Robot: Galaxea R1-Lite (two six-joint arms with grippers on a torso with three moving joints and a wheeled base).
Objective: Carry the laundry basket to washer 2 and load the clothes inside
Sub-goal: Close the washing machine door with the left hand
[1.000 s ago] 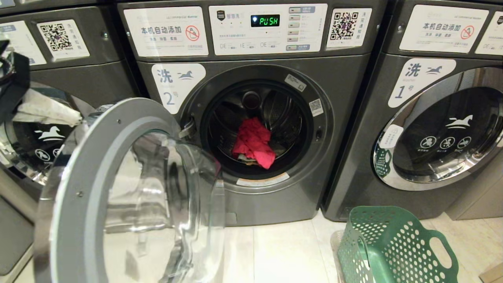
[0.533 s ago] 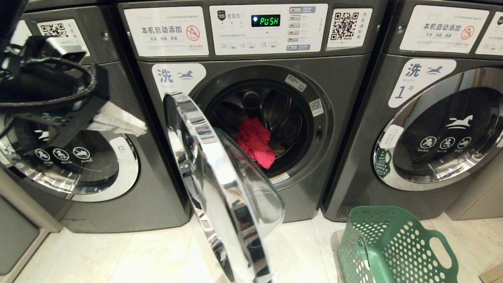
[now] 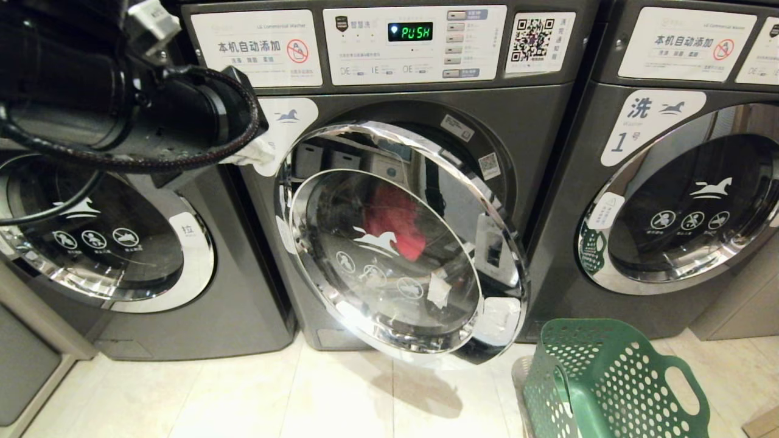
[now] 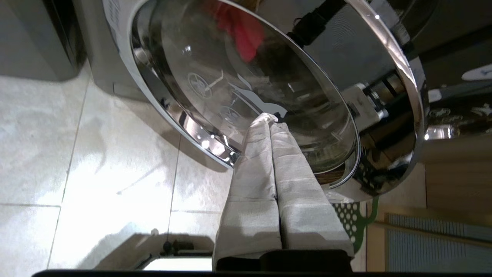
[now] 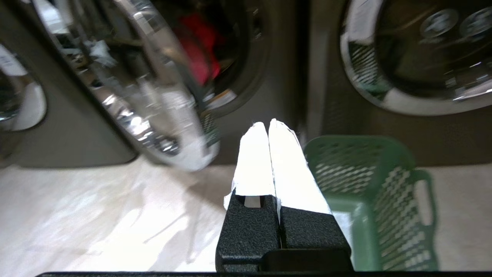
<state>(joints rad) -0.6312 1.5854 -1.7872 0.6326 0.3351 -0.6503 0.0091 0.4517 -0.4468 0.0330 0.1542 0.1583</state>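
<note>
Three washers fill the frame; washer 2 [image 3: 420, 201] sits centre, its door [image 3: 395, 243] ajar with a red garment [image 3: 395, 228] behind the glass. The basket [image 3: 608, 383] stands on the floor at lower right. The left gripper [image 4: 271, 117], fingers pressed together and empty, is pushing the door closed. The right gripper [image 5: 268, 123] hangs closed in front of the basket, to its left. An off-centre push could leave the door unlatched.

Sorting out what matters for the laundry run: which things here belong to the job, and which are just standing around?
Belonging to the job:
- washer 2, door nearly shut
- red garment inside the drum
- laundry basket on the floor
- left gripper, at the door

Just standing around:
- washer 1
- the washer on the left
</note>
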